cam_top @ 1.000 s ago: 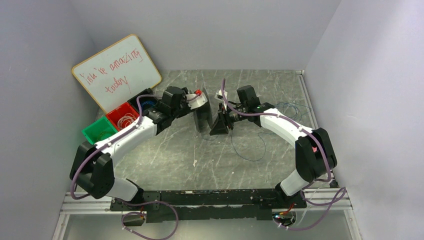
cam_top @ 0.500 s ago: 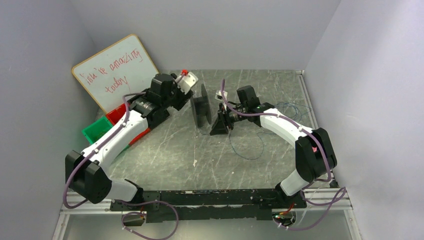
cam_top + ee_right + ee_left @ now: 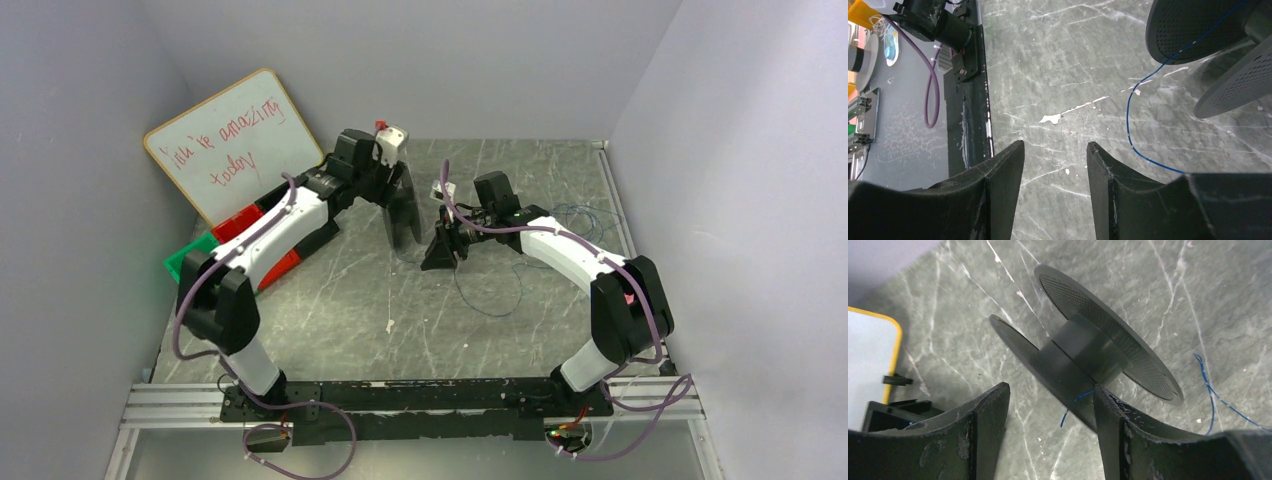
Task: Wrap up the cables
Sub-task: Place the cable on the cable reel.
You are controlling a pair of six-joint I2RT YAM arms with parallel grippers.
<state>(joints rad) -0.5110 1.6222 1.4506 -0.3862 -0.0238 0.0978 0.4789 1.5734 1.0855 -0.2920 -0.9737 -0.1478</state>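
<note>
While both arms lean in over the worktop [image 3: 340, 300], the left hand [image 3: 1050, 387] is spread wide open and isn't gripping anything. The black spool [image 3: 1083, 347] stands on edge just past its fingertips, with the near flange dipping behind one finger. Can't tell if they actually touch. A short bit of the blue cable [image 3: 1074, 402] comes off the hub and hangs down in the gap between the fingers.

The right hand [image 3: 1055, 144] is open too, with only bare stone between its fingers. In its wrist view a blue strand runs from the spool flanges at 1 o'clock down toward 4 o'clock, close to one finger.

From the top camera, the spool sits at roughly 12 o'clock from the worktop's middle, with the right hand just beside it at its 4 o'clock. The cable straggles in loose curves from there toward 5 o'clock, and more thin loops lie out at 3 o'clock near the wall. A whiteboard [image 3: 235, 140] leans at 10 o'clock, and a red bin [image 3: 282, 267] and green bin [image 3: 188, 262] peek out from under the left arm.
</note>
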